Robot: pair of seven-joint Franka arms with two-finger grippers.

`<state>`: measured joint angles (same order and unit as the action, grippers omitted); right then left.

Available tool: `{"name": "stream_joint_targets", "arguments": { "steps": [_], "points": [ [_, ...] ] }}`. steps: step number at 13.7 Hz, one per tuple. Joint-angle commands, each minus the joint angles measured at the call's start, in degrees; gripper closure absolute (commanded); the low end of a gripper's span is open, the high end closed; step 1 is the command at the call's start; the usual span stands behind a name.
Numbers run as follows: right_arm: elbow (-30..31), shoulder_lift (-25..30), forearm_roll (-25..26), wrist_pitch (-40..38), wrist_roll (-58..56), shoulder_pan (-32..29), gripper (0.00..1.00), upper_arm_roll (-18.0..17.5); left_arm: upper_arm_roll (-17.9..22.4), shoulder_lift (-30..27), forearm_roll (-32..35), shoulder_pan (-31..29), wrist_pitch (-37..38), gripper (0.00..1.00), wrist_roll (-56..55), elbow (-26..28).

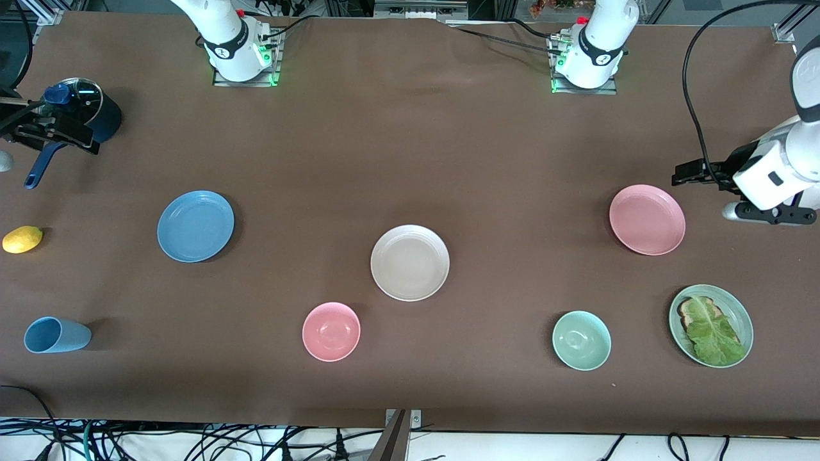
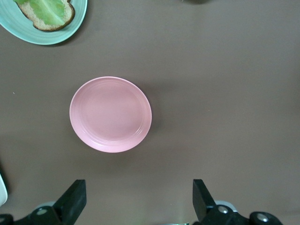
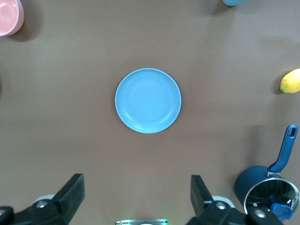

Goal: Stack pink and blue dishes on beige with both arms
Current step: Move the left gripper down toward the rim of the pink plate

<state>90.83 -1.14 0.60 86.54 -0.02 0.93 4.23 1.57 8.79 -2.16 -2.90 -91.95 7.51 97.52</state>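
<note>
1. You see the beige plate (image 1: 410,262) empty at mid-bench (image 1: 410,147), with nothing stacked on it.
2. Your pink plate (image 1: 647,219) lies toward the left arm's end, the blue plate (image 1: 195,226) toward the right arm's end, both well apart from the beige one.
3. Your left gripper (image 2: 139,199) hangs above the bench near the pink plate, fingers spread wide, holding nothing.
4. Your right gripper (image 3: 137,196) hangs near the blue plate, by the lidded blue saucepan (image 3: 268,190), equally wide and empty.
</note>
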Motion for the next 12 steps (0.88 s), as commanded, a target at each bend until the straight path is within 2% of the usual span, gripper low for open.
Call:
{"name": "stream_joint_targets", "arguments": {
  "steps": [1, 3, 6, 12],
  "points": [
    [-0.74, -0.01, -0.78, -0.76, -0.69, 0.21, 0.0, 0.43, -0.34, 3.16, 1.63, -1.75, -2.52, 0.0, 1.11, -1.02],
    [-0.74, -0.01, -0.78, -0.76, -0.69, 0.21, 0.0, 0.43, -0.16, 3.78, 1.72, -2.38, -6.72, 0.0, 4.95, 0.73],
    [-0.74, -0.01, -0.78, -0.76, -0.77, 0.21, 0.0, 0.43, 1.68, 4.22, 1.72, -2.46, -16.91, 0.0, 8.04, 7.05],
    [-0.74, 0.08, -0.78, -0.85, -0.77, 0.13, 0.0, 0.52, 2.21, 4.66, 1.02, -7.47, -33.27, 0.0, 18.23, 18.04]
  ]
}}
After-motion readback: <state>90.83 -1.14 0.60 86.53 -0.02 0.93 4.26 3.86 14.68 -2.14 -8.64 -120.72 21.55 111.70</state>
